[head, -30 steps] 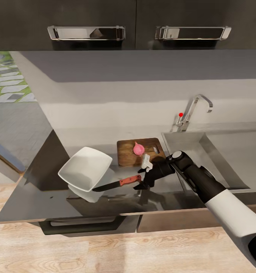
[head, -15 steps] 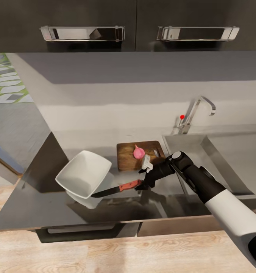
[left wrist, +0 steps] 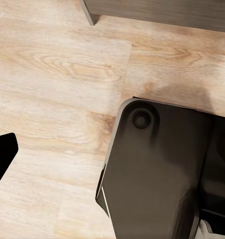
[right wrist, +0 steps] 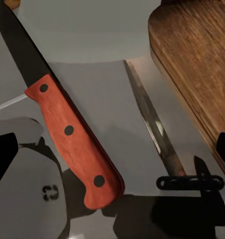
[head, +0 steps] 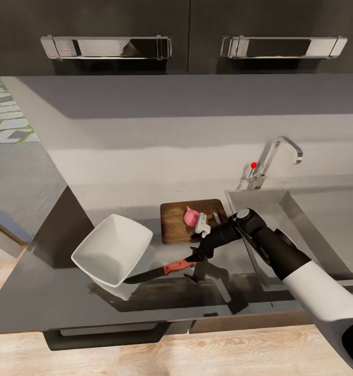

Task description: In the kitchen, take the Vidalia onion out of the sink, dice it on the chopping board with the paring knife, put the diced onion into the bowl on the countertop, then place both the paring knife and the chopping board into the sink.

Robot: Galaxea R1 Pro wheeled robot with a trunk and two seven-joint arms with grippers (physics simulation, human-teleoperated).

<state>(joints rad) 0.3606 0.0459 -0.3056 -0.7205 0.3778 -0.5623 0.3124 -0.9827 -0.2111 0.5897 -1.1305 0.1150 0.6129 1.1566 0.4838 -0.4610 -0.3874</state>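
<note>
Right claw (head: 196, 257) hovers spread open just above the paring knife (head: 161, 271), which lies flat on the tabletop (head: 51, 292) near its front edge, blade toward the bowl (head: 112, 249). Light, stiff and thin, it probably wants pinching across its riveted red handle (right wrist: 72, 137).

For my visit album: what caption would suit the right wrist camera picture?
Paring knife with riveted red handle lying on the grey countertop, beside the chopping board.

The glossy grey tabletop (head: 56, 292) carries a white bowl (head: 113, 249) left of centre, the paring knife (head: 161, 271) beside it, and the chopping board (head: 174, 224) above.
</note>
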